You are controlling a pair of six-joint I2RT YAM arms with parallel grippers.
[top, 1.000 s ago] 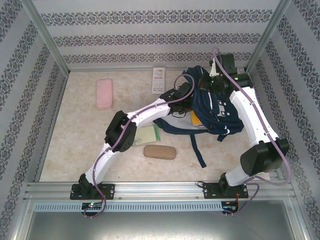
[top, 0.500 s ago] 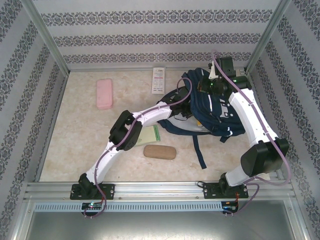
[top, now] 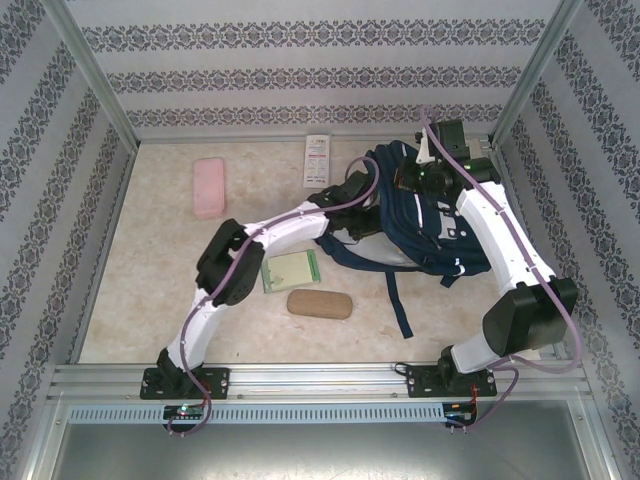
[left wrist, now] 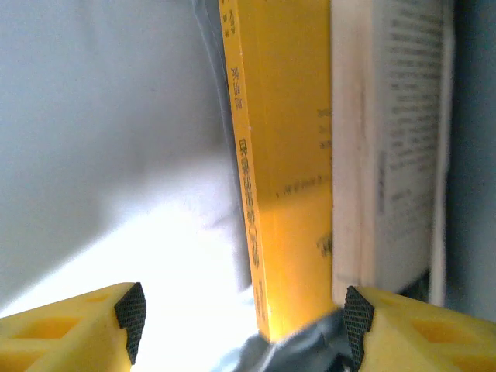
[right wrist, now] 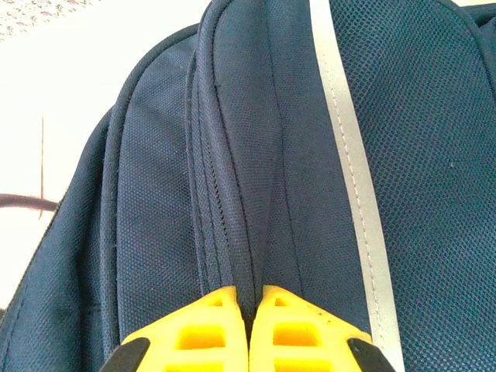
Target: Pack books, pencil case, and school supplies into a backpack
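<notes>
Now the left fingers [left wrist: 128, 318] stand apart inside the backpack [top: 432, 215], not gripping anything. Between them, in the left wrist view, the yellow book [left wrist: 287, 178] stands on edge against a white-paged book [left wrist: 387, 155] on its right, with pale lining [left wrist: 101, 132] to its left. The right-hand finger is just beside the yellow book's lower corner, and the other is well apart from it.

The right fingers [right wrist: 221, 318] are closed on a fold of navy fabric at the backpack's top edge, beside a white reflective stripe [right wrist: 349, 155]. From above, that arm reaches over the backpack's far end, while the left arm enters its opening from the left.

Compared with 1 second ago, the yellow corner that stuck out on the backpack's near side is gone from the top view. The left arm's elbow has swung left and lower, so the pale green notebook [top: 291, 270], then half covered by the forearm, lies fully uncovered on the bench [top: 150, 280].

3 things keep their places. The brown pencil case [top: 320, 303] is just in front of the notebook, the pink oblong case [top: 208, 187] is at the far left, and the narrow white pack [top: 317, 160] is at the far edge beside the backpack.
</notes>
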